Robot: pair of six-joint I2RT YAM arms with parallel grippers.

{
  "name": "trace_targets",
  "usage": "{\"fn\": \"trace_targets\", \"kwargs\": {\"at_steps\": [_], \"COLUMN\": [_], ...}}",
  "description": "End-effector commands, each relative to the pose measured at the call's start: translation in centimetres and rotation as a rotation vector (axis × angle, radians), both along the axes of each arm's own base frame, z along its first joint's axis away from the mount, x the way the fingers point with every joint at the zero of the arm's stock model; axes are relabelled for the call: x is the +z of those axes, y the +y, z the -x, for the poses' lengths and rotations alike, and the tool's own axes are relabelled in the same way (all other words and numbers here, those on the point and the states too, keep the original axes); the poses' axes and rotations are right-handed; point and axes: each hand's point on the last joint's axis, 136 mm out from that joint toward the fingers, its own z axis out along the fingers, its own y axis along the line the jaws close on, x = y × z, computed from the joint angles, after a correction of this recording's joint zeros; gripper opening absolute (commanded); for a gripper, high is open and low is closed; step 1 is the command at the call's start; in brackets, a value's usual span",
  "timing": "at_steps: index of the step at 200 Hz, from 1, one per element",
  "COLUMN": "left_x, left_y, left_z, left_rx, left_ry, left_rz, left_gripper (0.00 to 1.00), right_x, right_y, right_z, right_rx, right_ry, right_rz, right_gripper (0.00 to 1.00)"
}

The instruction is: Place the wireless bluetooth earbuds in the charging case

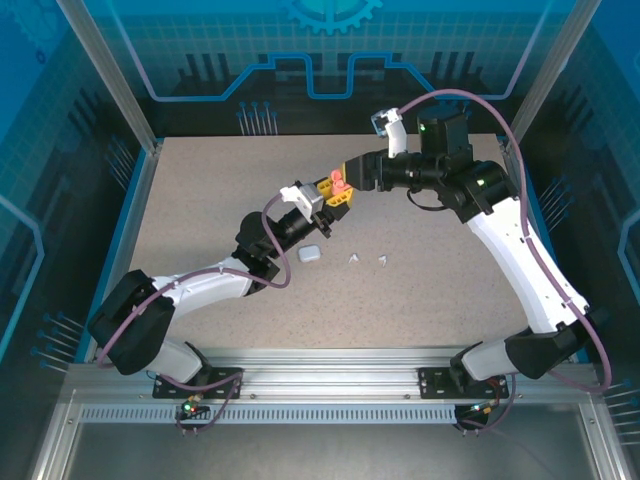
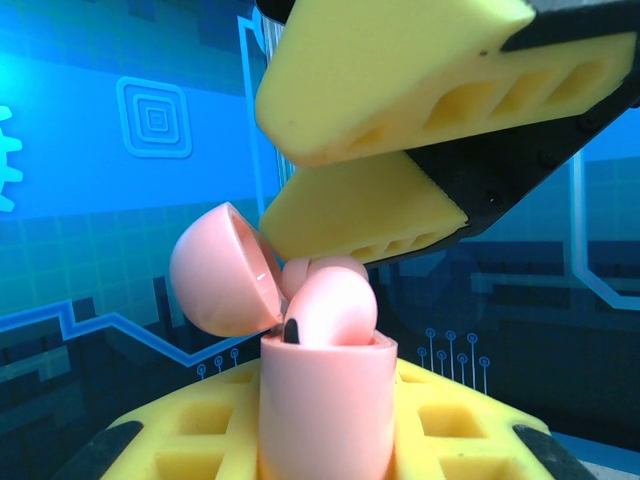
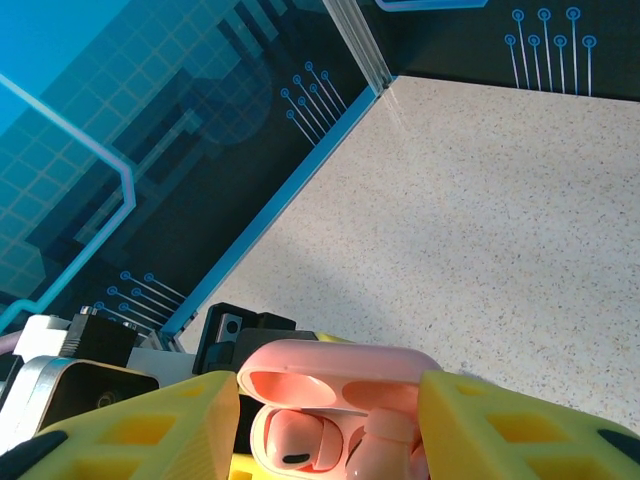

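Observation:
A pink charging case (image 2: 325,400) stands upright with my left gripper (image 2: 325,440) shut on its body, and its lid (image 2: 220,270) hangs open to the left. One pink earbud (image 3: 300,440) sits in its slot. A second pink earbud (image 3: 385,445) stands taller in the slot beside it. My right gripper (image 3: 330,430) is open right over the case, with a yellow finger (image 3: 130,430) on each side of it. Both grippers meet above the middle of the table (image 1: 338,183). Two white earbuds (image 1: 353,258) (image 1: 384,259) lie loose on the table.
A white charging case (image 1: 308,254) lies closed on the speckled table (image 1: 200,200), just left of the white earbuds and under the left arm's wrist. Blue panel walls (image 1: 120,80) ring the table. A metal rail (image 1: 320,385) runs along the near edge.

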Motion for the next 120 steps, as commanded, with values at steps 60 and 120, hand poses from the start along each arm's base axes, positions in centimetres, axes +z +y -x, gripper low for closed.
{"fn": "trace_targets", "kwargs": {"at_steps": [60,120], "left_x": [0.8,0.7], "left_y": [-0.3,-0.3], "left_z": [0.3,0.2], "left_rx": [-0.017,-0.017], "left_ry": [-0.033,-0.031], "left_rz": [0.01,0.009], "left_gripper": [0.0,0.0], "right_x": [-0.7,-0.4], "right_y": [1.3,0.4], "right_z": [1.6,2.4], "right_rx": [0.119,0.121], "right_ry": [0.047,0.027], "right_rz": [-0.006,-0.03], "right_gripper": [0.51,0.52]}}
